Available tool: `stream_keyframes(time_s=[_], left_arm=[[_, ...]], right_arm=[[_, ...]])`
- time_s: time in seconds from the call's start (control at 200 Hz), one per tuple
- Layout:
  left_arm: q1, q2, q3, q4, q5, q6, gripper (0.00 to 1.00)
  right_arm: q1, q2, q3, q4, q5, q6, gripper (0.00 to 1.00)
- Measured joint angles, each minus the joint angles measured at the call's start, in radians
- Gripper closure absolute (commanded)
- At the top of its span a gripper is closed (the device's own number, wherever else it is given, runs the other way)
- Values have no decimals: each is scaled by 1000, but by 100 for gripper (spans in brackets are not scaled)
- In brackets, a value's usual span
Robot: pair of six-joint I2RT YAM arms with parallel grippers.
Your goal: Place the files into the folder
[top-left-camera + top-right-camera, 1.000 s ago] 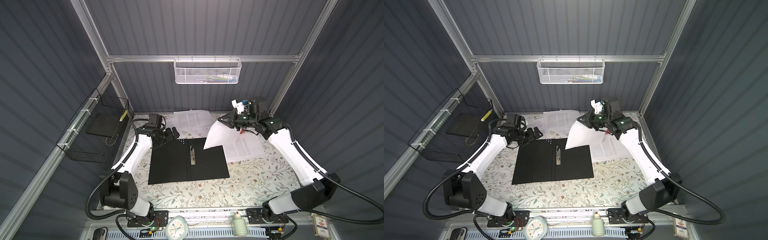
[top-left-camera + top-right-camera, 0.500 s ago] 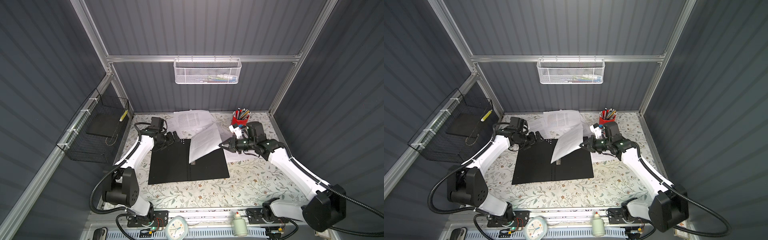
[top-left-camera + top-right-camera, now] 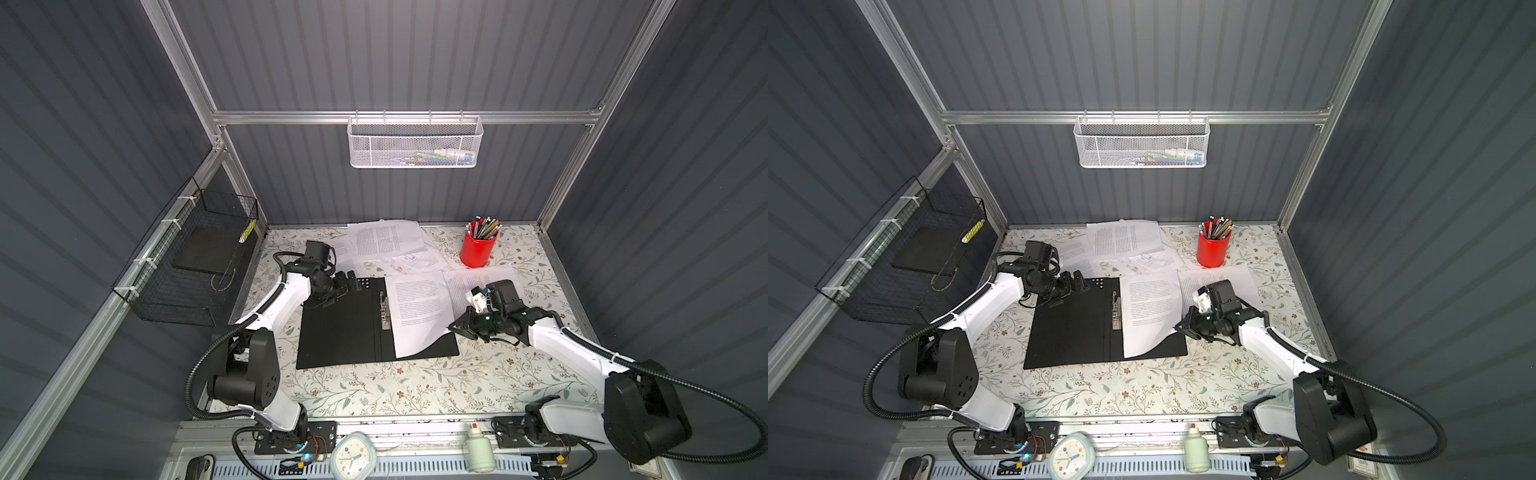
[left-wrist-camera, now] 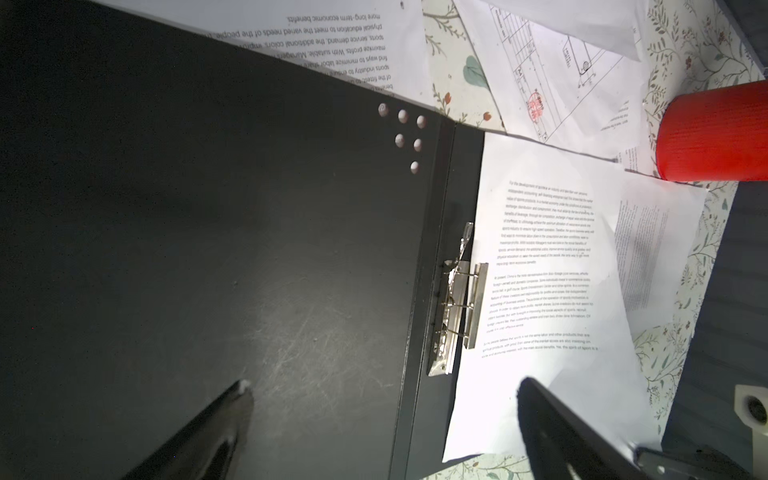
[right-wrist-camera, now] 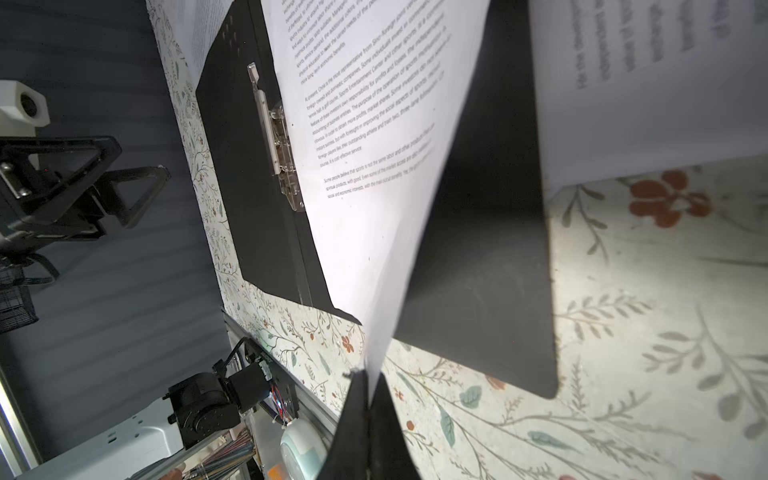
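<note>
My right gripper (image 3: 454,329) pinches one sheet (image 3: 417,309) by its near corner, so the rest drapes onto the open folder's (image 3: 338,332) right leaf, edge beside the spine clip (image 3: 385,311). My left gripper (image 3: 350,283) is spread above the far left corner, probably to steady it. Other files (image 3: 384,241) lie behind.

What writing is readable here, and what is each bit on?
"more long-term economic benefits." on the back sheet tucked under the folder.
"Some people believe that sports is not the same labor" on the page lying in the folder.
Red stamp on the diagram sheet: blurred, unreadable.
Other pages' print: too small.
</note>
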Motion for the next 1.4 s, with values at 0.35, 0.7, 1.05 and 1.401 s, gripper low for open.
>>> stream_keyframes(time_s=[0.35,0.7,1.05,1.401], left_arm=[[0,0,-22,0,3,4,0],[0,0,-39,8,6,4,0],[0,0,-39,9,11,7,0],[0,0,-39,18,19,7,0]], right_arm=[[0,40,-39,95,-33,35,100],[0,40,-44,104,-57,52,100],[2,40,-78,121,-57,70,100],[5,41,-91,137,-57,71,100]])
